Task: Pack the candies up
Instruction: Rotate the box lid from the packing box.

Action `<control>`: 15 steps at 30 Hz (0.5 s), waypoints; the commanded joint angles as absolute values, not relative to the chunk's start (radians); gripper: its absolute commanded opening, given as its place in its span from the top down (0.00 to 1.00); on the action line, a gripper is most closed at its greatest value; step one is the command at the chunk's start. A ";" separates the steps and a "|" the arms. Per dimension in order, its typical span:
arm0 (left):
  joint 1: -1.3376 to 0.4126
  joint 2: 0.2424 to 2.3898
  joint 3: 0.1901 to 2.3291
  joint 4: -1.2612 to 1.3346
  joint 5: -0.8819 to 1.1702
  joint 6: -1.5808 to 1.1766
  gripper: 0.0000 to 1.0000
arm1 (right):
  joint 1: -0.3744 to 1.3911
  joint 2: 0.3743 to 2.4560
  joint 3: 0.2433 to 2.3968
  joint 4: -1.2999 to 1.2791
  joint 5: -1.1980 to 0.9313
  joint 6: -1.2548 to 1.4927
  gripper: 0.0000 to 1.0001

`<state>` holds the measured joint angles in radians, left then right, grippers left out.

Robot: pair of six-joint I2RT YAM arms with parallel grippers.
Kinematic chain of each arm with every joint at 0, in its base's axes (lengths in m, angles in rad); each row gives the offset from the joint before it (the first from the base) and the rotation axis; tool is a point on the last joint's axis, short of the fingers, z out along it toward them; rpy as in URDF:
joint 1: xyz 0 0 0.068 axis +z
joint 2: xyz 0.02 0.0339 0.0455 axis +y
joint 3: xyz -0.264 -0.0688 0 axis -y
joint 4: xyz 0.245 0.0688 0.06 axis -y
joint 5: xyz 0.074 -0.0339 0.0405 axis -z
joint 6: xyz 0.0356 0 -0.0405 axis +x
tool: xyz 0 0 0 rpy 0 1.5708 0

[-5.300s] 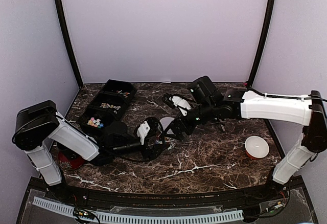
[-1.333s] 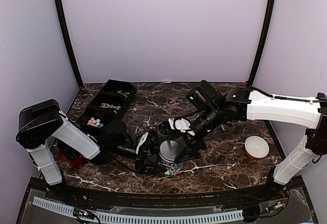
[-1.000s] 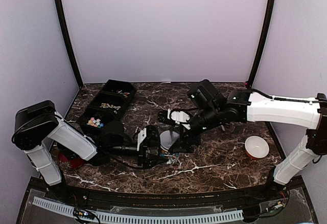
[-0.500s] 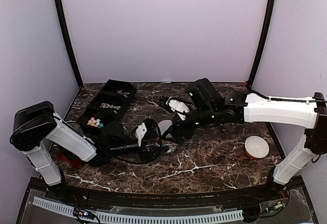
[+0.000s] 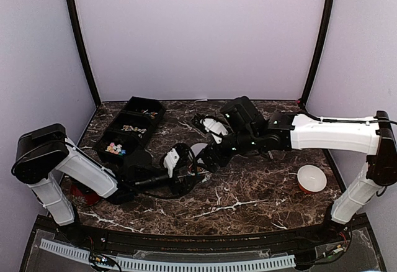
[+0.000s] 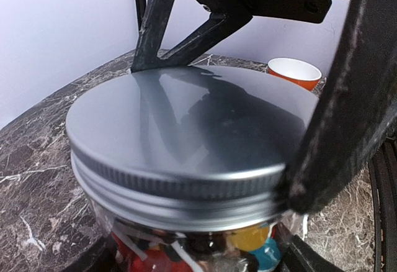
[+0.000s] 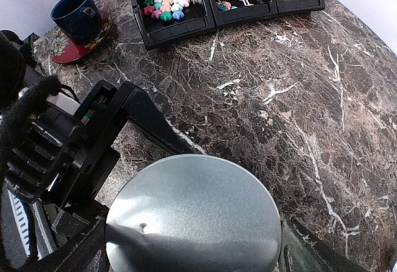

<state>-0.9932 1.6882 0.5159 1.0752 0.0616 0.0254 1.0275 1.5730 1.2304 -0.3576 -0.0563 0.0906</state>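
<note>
1. Since about a second ago, both arms have carried the jar (image 6: pixel 108 222) back from the near side of the table (image 5: pixel 260 191) toward its middle. Over the last half second the shift is slight.
2. My left pincer (image 5: pixel 191 162) is clamped on the glass body just under the lid (image 7: pixel 192 213). Candies (image 6: pixel 251 240) in mixed colours show through the glass. I cannot tell whether the jar's base touches the marble.
3. My right pincer (image 5: pixel 203 156) comes in from above and stands wide across the lid, with one finger on each side against its rim.
4. For edges, the two pincers crowd each other at the jar, left below and right above. Bare marble runs from them to the near edge, to the back wall, and to the right.
5. The black bins (image 7: pixel 177 31) lie to the left and behind, well apart from the jar, with more candies in the nearest one.
6. A blue cup (image 7: pixel 74 12) on a red saucer (image 7: pixel 68 48) stands by my left arm's elbow, close to the left edge.
7. An orange bowl (image 5: pixel 310 179) sits far to the right, beneath my right arm's reach and near its base.
</note>
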 commanded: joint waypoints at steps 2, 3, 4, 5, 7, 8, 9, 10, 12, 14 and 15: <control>-0.988 1.645 0.516 1.182 -0.016 0.010 0.31 | 1.037 1.533 1.228 -0.371 -0.049 0.117 0.05; -0.988 1.642 0.513 1.188 -0.014 0.011 0.31 | 1.037 1.520 1.219 -0.365 -0.058 0.111 0.04; -0.988 1.640 0.512 1.189 -0.009 0.011 0.31 | 1.036 1.506 1.211 -0.363 -0.069 0.103 0.01; -0.988 1.638 0.512 1.189 -0.006 0.011 0.31 | 1.036 1.494 1.201 -0.359 -0.076 0.098 0.01; -0.988 1.633 0.511 1.189 -0.003 0.011 0.31 | 1.033 1.472 1.185 -0.353 -0.097 0.087 0.02; -0.988 1.631 0.511 1.190 -0.003 0.011 0.31 | 1.030 1.463 1.178 -0.354 -0.114 0.079 0.02; -0.988 1.628 0.511 1.190 0.000 0.012 0.31 | 1.029 1.457 1.172 -0.356 -0.138 0.066 0.02; -0.988 1.623 0.511 1.190 0.007 0.014 0.31 | 1.029 1.447 1.166 -0.360 -0.161 0.051 0.02; -0.986 1.614 0.508 1.188 0.027 0.025 0.31 | 1.029 1.421 1.144 -0.374 -0.193 0.001 0.03; -0.983 1.603 0.505 1.184 0.078 0.036 0.31 | 1.029 1.385 1.106 -0.395 -0.207 -0.073 0.02; -0.980 1.599 0.503 1.185 0.116 0.041 0.30 | 1.028 1.364 1.093 -0.410 -0.208 -0.116 0.02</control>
